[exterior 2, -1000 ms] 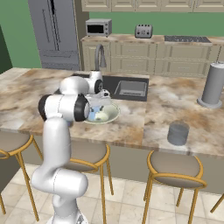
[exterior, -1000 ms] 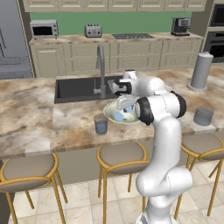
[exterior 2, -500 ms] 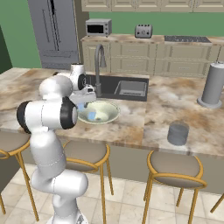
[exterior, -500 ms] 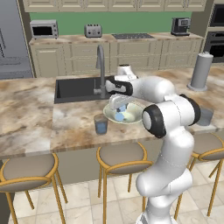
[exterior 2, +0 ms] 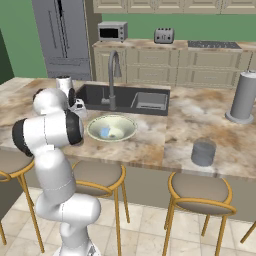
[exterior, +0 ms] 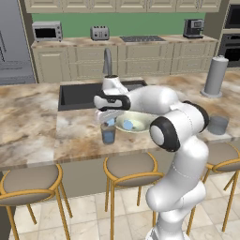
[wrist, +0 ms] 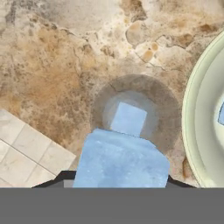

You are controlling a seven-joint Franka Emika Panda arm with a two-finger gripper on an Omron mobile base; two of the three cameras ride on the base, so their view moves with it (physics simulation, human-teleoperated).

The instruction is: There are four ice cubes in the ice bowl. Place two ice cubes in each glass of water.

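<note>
My gripper hangs just above the left glass of water, shut on a light-blue ice cube. In the hand view that glass is seen from above, directly under the held cube, with another ice cube lying inside it. The ice bowl stands right beside this glass, and more ice lies in it. In the right base view the bowl holds a blue lump. The second glass of water stands far to the right, near the counter's front edge.
A sink with a tall faucet lies behind the bowl. A tall grey cylinder on a round base stands at the back right. Bar stools line the counter's front. The floor shows past the counter edge.
The arm has swung left from over the ice bowl to above the left glass, carrying the ice cube with it.
</note>
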